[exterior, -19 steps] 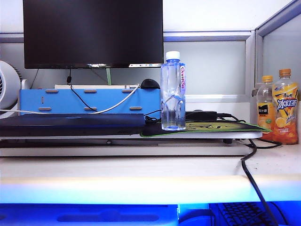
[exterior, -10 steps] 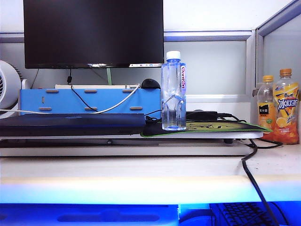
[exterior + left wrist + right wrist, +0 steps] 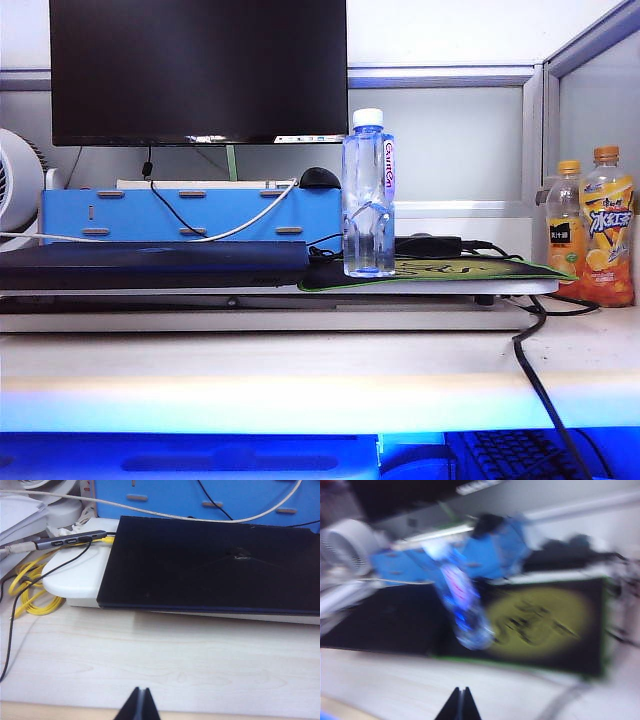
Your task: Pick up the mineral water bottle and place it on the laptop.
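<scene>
The mineral water bottle stood upright at the centre of the exterior frame, on the near left corner of the green-printed mouse mat, with the laptop lying flat and closed just beside it at lower left. Neither arm showed in that view. The left end effector hung over bare worktop at the bottom of its frame, tips pressed together, the laptop across the upper half. The right end effector was also pinched together, empty, and well short of the bottle; its picture was smeared, so the distance was hard to judge. To go well, it would likely need to spread its tips, come in level at the pinched waist, and lift clear before carrying across. The monitor overhung behind, cables trailed at lower right, and two orange drink bottles waited at far right.
</scene>
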You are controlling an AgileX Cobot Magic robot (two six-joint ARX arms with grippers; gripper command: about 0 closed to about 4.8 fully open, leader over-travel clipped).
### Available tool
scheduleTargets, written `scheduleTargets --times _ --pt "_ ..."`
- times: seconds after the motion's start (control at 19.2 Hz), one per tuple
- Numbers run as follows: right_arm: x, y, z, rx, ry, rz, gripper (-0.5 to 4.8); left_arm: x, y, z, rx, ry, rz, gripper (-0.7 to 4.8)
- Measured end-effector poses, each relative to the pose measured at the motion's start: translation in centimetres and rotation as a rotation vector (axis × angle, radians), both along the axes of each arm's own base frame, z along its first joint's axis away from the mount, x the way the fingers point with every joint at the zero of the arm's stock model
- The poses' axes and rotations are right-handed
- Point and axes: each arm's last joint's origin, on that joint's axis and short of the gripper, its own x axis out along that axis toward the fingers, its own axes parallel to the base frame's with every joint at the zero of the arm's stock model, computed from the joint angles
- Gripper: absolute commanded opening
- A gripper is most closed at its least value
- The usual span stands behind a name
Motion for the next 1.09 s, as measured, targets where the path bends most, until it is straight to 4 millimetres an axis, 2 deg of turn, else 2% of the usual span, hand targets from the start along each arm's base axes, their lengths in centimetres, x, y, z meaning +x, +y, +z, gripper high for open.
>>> scheduleTargets --times 0.1,0.31,0.42,0.57,0.62,0.68,0.83,0.94,1.09 --pt "1.9 0.6 2.0 -0.028 0.021 0.133 -0.01 0.0 0.0 0.0 0.000 0.000 0.000 -0.02" --pt "5.9 3.2 1.8 -0.047 0.138 0.366 -0.01 0.0 0.0 0.0 0.000 0.000 0.000 -0.02" --pt "8.0 4.9 2.0 -0.030 0.078 0.463 -0.01 0.0 0.0 0.0 0.000 0.000 0.000 -0.02" --pt "8.8 5.3 2.5 0.014 0.002 0.471 0.08 0.0 0.0 0.0 0.000 0.000 0.000 -0.02" --pt "8.9 5.3 2.7 0.016 -0.016 0.444 2.67 0.0 0.0 0.0 0.000 0.000 0.000 -0.02" --pt "9.0 5.2 2.6 -0.006 -0.030 0.398 4.79 0.0 0.0 0.0 0.000 0.000 0.000 -0.02" --pt "9.1 5.4 1.7 -0.117 0.006 0.261 4.79 0.0 0.0 0.0 0.000 0.000 0.000 -0.02" --pt "9.1 6.6 0.5 -0.297 0.020 0.242 4.79 0.0 0.0 0.0 0.000 0.000 0.000 -0.02" --pt "9.4 8.3 -0.9 -0.428 0.033 0.201 4.79 0.0 0.0 0.0 0.000 0.000 0.000 -0.02"
